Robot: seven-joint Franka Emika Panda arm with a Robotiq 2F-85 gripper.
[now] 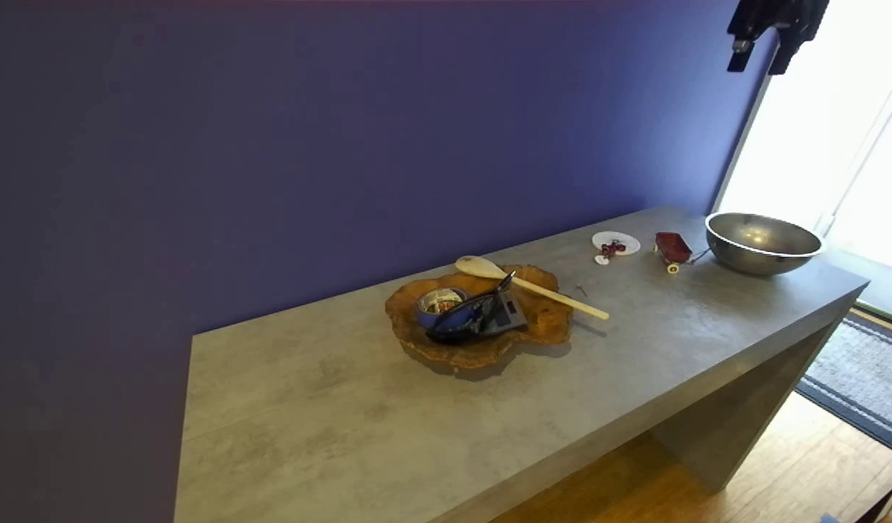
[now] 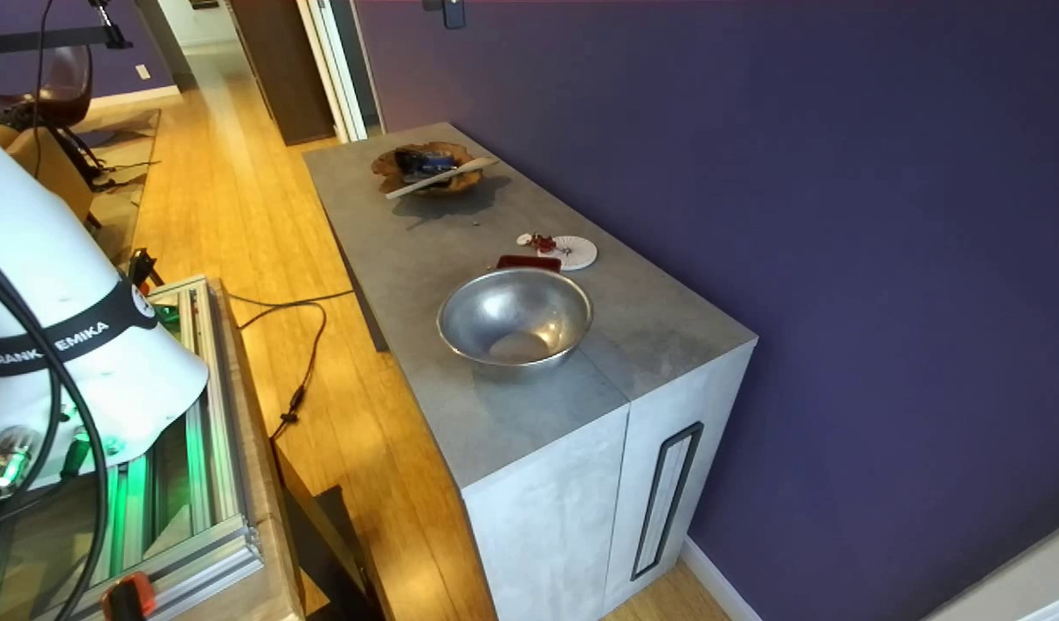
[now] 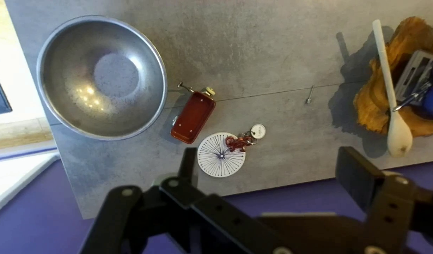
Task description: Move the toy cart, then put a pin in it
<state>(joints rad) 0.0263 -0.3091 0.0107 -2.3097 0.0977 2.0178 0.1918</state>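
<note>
The toy cart (image 3: 193, 117) is a small dark red wagon with pale wheels and a thin handle. It stands beside the steel bowl, its handle towards the bowl; it also shows in an exterior view (image 1: 673, 248). In another exterior view the bowl's rim partly hides the cart (image 2: 529, 262). Its bed holds nothing visible. A small metal pin (image 3: 309, 95) lies on the table between the cart and the wooden dish; it is tiny in an exterior view (image 1: 582, 290). My gripper (image 3: 267, 157) is open and empty, high above the table, also in an exterior view (image 1: 757, 64).
A steel bowl (image 3: 116, 76) stands near the table's end. A white round disc (image 3: 216, 164) with a red keychain (image 3: 237, 143) lies near the wall (image 1: 417, 131). A wooden dish (image 1: 548, 323) holds tape, a dark device and a wooden spoon (image 1: 555, 296).
</note>
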